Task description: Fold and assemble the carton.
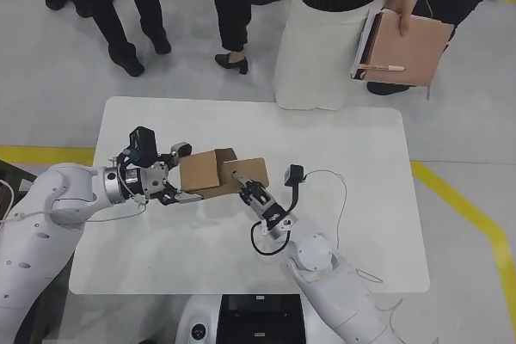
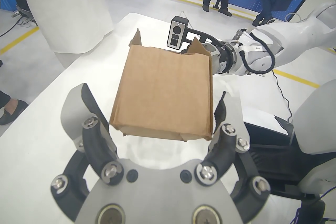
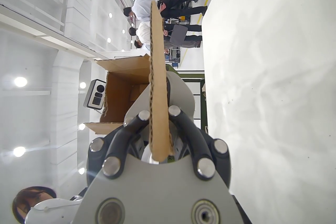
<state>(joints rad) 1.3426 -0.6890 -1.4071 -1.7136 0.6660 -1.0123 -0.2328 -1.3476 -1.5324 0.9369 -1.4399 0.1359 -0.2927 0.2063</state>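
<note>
Carton flap pinched tight in right gripper, left gripper spread wide around the body, holding nothing; clamp body squarely before folding.

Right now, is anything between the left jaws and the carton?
Nothing visible. The left jaws stand open on either side of the carton, at its near end. The right jaws are shut on a flap at its far end.
</note>
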